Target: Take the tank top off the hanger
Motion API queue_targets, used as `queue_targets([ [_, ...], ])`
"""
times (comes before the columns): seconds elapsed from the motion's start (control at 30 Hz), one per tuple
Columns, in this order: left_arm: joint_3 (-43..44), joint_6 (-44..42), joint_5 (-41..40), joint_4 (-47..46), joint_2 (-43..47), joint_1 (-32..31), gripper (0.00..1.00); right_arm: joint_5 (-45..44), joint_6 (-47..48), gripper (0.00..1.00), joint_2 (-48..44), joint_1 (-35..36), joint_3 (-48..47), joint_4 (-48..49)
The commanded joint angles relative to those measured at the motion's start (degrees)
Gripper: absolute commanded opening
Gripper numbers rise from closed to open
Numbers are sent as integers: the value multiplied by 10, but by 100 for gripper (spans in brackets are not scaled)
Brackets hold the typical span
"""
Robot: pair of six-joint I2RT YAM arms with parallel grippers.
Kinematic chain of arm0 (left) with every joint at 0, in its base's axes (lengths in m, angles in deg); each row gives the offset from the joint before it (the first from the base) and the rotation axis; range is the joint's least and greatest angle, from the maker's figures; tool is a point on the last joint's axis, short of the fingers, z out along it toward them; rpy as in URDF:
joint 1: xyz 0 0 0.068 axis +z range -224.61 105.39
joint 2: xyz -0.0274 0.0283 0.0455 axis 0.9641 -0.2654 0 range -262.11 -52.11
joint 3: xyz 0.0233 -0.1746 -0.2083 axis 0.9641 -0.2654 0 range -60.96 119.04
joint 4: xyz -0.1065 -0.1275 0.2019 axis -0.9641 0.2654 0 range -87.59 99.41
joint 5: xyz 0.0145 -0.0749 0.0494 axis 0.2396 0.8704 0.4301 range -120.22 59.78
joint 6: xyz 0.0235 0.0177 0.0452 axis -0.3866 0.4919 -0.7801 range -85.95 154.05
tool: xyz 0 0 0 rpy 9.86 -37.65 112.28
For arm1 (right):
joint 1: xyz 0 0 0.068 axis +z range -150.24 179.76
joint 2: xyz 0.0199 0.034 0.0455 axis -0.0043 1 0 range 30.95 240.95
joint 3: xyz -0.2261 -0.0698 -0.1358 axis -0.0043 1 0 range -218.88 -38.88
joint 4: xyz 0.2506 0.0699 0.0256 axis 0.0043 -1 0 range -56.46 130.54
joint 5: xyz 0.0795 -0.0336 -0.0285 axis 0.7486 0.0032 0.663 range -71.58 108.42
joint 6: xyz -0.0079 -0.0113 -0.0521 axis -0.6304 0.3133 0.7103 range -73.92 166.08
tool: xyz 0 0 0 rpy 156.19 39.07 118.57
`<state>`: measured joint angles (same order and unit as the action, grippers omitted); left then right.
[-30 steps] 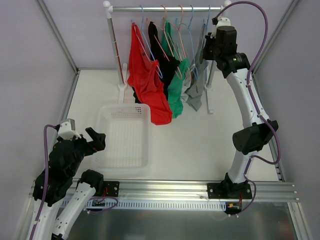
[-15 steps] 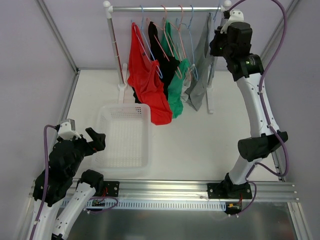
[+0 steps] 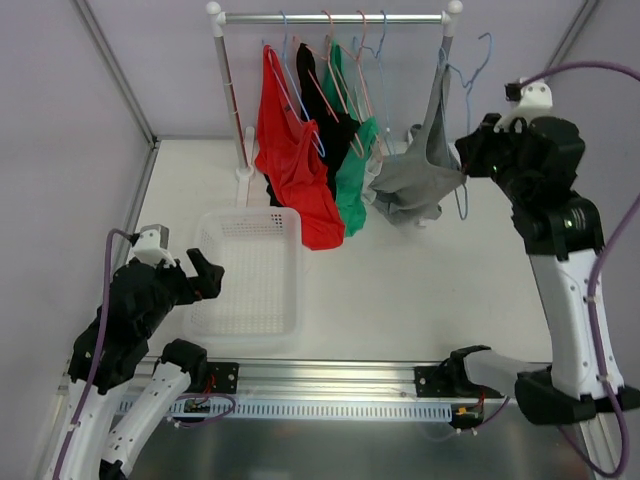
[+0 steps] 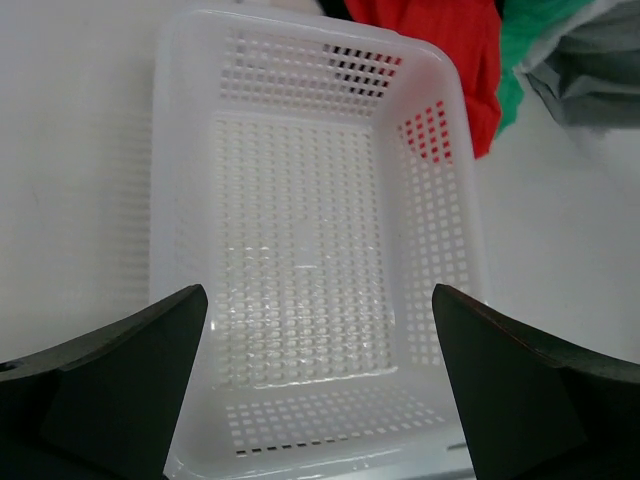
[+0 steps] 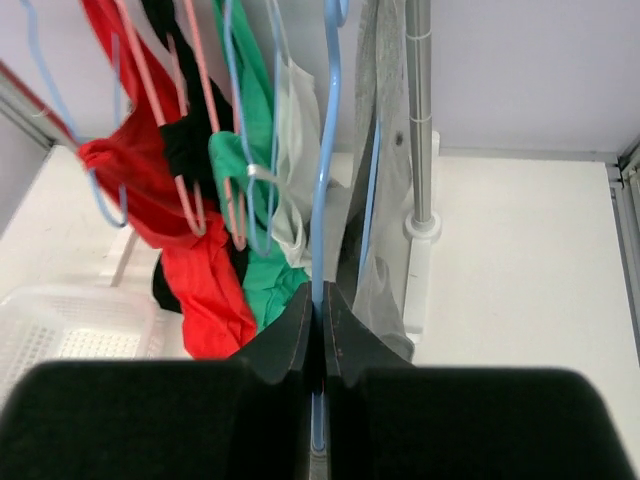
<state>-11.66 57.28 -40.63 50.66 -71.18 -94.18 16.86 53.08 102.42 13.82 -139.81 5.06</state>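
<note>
My right gripper [image 3: 470, 160] is shut on a blue wire hanger [image 3: 467, 75] that carries a grey tank top [image 3: 420, 180], held off the rack to its right. In the right wrist view the jaws [image 5: 320, 300] pinch the blue hanger [image 5: 328, 150] with the grey top [image 5: 385, 180] draped behind it. My left gripper [image 3: 205, 275] is open and empty at the left side of the white basket [image 3: 250, 275]; in the left wrist view its fingers [image 4: 120, 370] frame the basket [image 4: 310, 250].
A clothes rack [image 3: 330, 17] at the back holds red [image 3: 295, 160], black [image 3: 325, 125], green [image 3: 352, 170] and white tops on hangers. Its right post [image 5: 420, 110] stands close behind the held hanger. Frame walls stand on both sides.
My right arm has lifted the blue hanger with the grey top off the rail and drawn it right and toward the front. My left gripper has shifted slightly right.
</note>
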Motion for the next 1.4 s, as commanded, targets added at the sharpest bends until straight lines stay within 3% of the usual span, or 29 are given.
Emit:
queue_targets([
  [0.0, 57, -41, 136, -56, -65, -7, 98, 29, -8, 0, -131, -4, 52, -18],
  [0.1, 113, -50, 237, -95, -99, -7, 99, 33, -12, 0, -214, -4, 65, -88],
  [0.13, 131, -52, 320, -122, -132, -7, 99, 37, -20, 0, -231, -4, 64, -110],
  [0.27, 286, -56, 443, -132, -260, -12, 99, 74, -34, 0, -301, -4, 37, -244],
  [0.33, 331, -54, 421, -139, -323, -62, 99, 87, -42, 0, -340, -3, 30, -280],
  [0.4, 402, -67, 330, -145, -366, -139, 99, 92, -52, 0, -360, -3, 17, -331],
  [0.43, 428, -77, 287, -147, -413, -239, 99, 96, -53, 0, -368, -3, 10, -347],
  [0.47, 479, -100, 238, -150, -438, -294, 99, 96, -57, 0, -379, -2, -6, -379],
  [0.5, 504, -116, 140, -153, -464, -345, 99, 100, -57, 0, -383, -2, -16, -393],
  [0.53, 532, -148, 103, -156, -519, -428, 99, 99, -57, 0, -386, -1, -28, -405],
  [0.63, 632, -189, 36, -179, -631, -501, 99, 61, -60, 0, -391, 9, -81, -445],
  [0.77, 777, -195, 54, -185, -750, -527, 99, 57, -59, 0, -374, 36, -153, -506],
  [0.87, 820, -189, 83, -192, -801, -532, 92, 55, -68, 0, -384, 52, -165, -506],
  [1.13, 818, -179, 128, -256, -848, -541, 86, 72, -67, 0, -386, 69, -163, -508],
  [1.33, 806, -183, 74, -298, -860, -541, 78, 107, -68, 0, -385, 69, -158, -497],
  [1.37, 807, -184, 53, -306, -863, -541, 72, 112, -68, 0, -385, 69, -154, -495],
])
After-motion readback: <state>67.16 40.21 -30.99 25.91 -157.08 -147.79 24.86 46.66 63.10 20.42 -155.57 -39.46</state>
